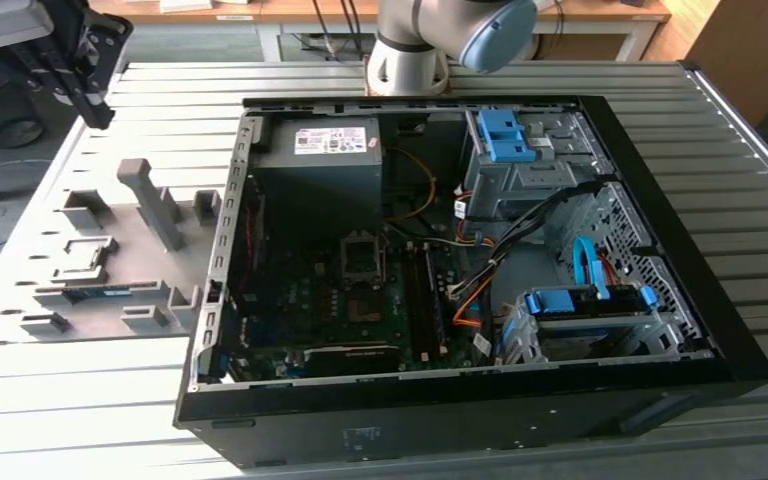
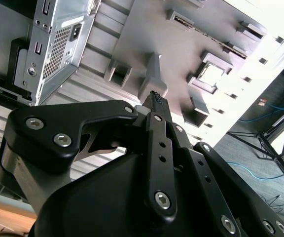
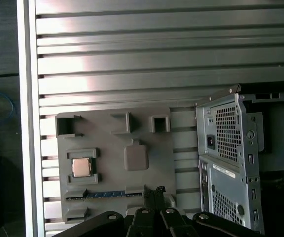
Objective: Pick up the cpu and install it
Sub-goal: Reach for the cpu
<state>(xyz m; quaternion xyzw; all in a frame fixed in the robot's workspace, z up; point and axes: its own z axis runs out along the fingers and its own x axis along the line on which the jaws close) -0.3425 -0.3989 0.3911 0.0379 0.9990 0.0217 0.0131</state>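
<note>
The cpu (image 3: pixel 81 167) is a small silver-grey square lying flat in a square pocket of the grey holder tray (image 3: pixel 107 133), beside the open computer case (image 1: pixel 464 260). My gripper (image 3: pixel 154 190) hangs well above the tray, apart from the cpu, with its fingertips together and nothing between them. In the exterior view the gripper (image 1: pixel 95 112) is high over the table's far corner at the exterior view's left, beyond the tray (image 1: pixel 104 265). The dark square socket frame (image 1: pixel 360 256) sits on the motherboard inside the case. In the second wrist view the fingertips (image 2: pixel 155 97) point at the tray.
A long blue-green memory stick (image 3: pixel 105 194) lies in a slot of the tray, near the cpu. A tall grey post (image 1: pixel 153 203) rises from the tray. The case holds a power supply (image 1: pixel 317 160), cables and blue drive brackets (image 1: pixel 584 300). The ribbed metal table (image 3: pixel 132 59) surrounds everything.
</note>
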